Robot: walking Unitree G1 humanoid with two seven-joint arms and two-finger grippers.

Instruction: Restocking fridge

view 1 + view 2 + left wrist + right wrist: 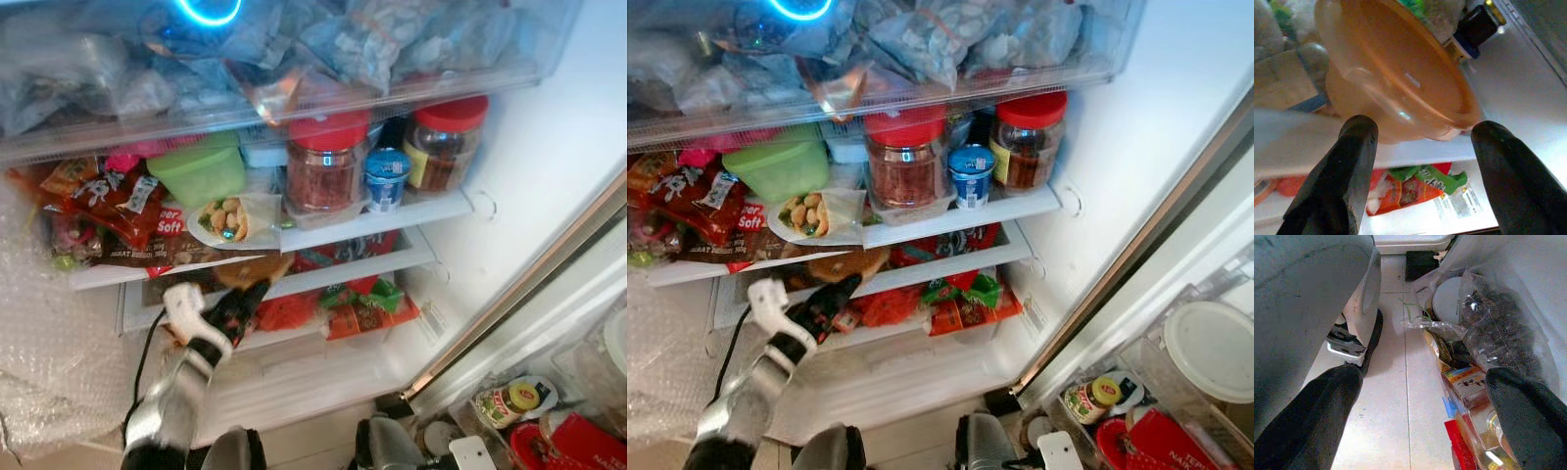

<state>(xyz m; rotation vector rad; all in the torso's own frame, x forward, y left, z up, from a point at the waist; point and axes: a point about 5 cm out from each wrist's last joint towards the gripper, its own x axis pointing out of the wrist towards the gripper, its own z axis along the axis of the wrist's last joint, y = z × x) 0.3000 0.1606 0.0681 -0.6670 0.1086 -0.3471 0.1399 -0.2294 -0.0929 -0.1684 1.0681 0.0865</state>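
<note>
— Fridge (549, 147), where's the container?
— The open orange plastic bowl (1400, 78) sits on the lower glass shelf (323, 274), at its front edge, under the red-lidded jars (326, 162).
— And the left gripper (1422, 142)?
— Just in front of the bowl, fingers (1342, 166) spread wide either side, not pinching it. Red snack packets (362, 308) lie in the drawer below.
— The right gripper (1425, 416)?
— Hanging low over the tiled floor (1396, 382), fingers apart, beside door-bin packets.

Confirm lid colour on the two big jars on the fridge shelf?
Red on both jars, clearest in the left eye view.
</note>
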